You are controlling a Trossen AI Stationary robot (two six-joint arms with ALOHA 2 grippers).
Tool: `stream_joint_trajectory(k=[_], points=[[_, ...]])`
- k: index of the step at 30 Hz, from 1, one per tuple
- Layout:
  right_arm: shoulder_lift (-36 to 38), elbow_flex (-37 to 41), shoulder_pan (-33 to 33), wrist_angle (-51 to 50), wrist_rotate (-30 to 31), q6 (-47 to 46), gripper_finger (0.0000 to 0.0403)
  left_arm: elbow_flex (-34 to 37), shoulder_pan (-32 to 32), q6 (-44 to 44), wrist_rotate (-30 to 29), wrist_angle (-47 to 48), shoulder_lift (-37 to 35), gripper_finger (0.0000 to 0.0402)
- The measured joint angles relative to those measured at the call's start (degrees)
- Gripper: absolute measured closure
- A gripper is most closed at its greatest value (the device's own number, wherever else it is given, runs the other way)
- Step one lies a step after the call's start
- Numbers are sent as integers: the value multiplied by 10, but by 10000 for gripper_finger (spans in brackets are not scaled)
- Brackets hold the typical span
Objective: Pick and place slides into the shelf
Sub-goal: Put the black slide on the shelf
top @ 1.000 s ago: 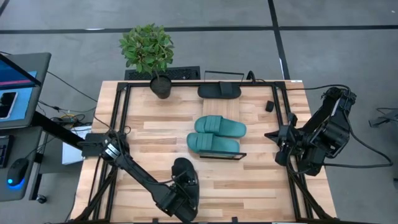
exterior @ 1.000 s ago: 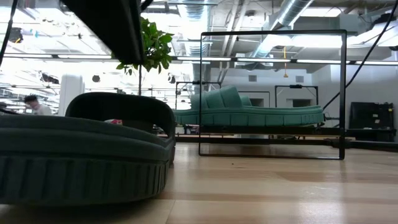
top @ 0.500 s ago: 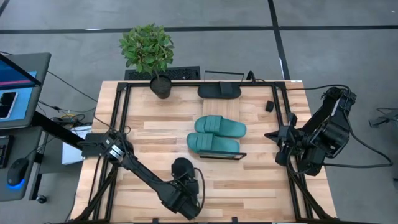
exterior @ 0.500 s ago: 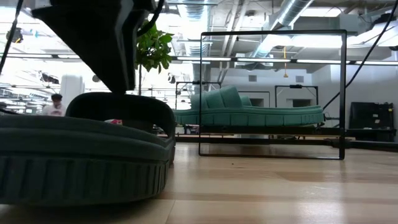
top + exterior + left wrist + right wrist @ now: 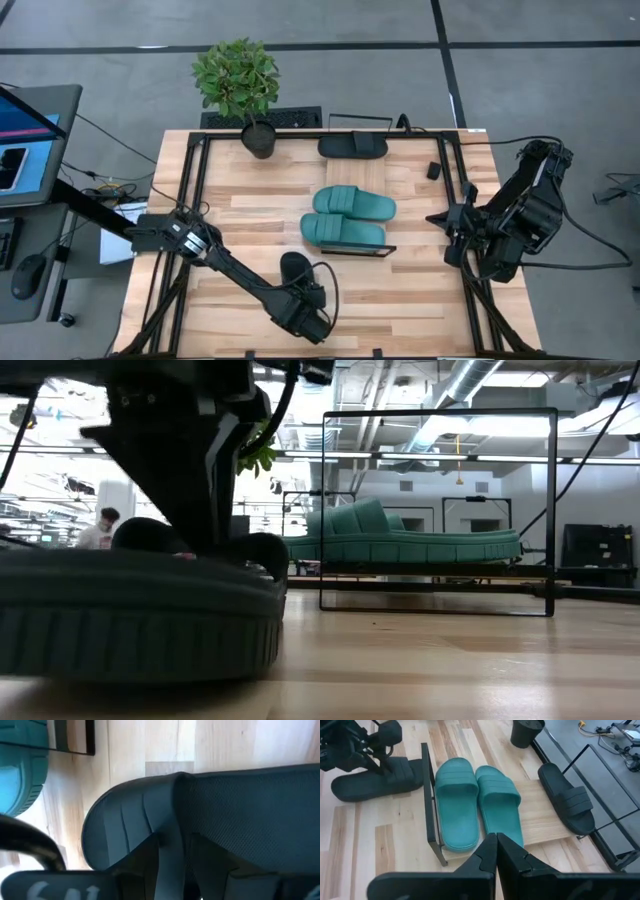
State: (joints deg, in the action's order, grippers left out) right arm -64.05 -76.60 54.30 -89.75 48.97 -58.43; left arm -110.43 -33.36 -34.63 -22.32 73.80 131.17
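A black slide (image 5: 293, 268) lies sole down near the table's near edge, also seen in the low view (image 5: 130, 610) and the right wrist view (image 5: 370, 782). My left gripper (image 5: 305, 312) is over its strap, part open. Two teal slides (image 5: 348, 215) lie side by side on the shelf (image 5: 390, 248), soles on its board (image 5: 545, 822). The second black slide (image 5: 353, 147) lies flat by the far edge. My right gripper (image 5: 495, 842) waits shut at the table's right edge. My left gripper is at the edge of the black slide's wide strap (image 5: 174, 837), not yet holding it. One finger (image 5: 142, 865) is on the footbed side beneath the strap and the other finger (image 5: 215, 865) lies on top of it. The fingers come from above, slanting down. The sole rests on the table.
A potted plant (image 5: 237, 85) stands at the far left corner, a small black object (image 5: 433, 170) lies far right, and black frame rails (image 5: 190, 190) run along the table's sides. Bare wood lies between shelf and near edge. A person (image 5: 100, 528) shows in the room beyond.
My left gripper has come down onto the black slide's strap, shifting a little toward the table's right edge. In the low view the strap now sits lower and the slide's end has slid slightly sideways. The right arm has kept still.
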Motion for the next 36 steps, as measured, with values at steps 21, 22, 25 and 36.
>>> stream_joint_trajectory(k=[21, 22, 25, 36], points=[[0, 0, 0, 0, -9, 6, 403, 0, -3, -113, -10, 17, 2, 305], [0, 0, 0, 0, -9, 6, 403, 0, -4, -118, -10, 18, 2, 308], [0, 0, 0, 0, -9, 5, 403, 0, -7, -126, -8, 23, 2, 336], [0, 0, 0, 0, -9, 4, 403, -1, -25, -131, 3, 33, 2, 399]])
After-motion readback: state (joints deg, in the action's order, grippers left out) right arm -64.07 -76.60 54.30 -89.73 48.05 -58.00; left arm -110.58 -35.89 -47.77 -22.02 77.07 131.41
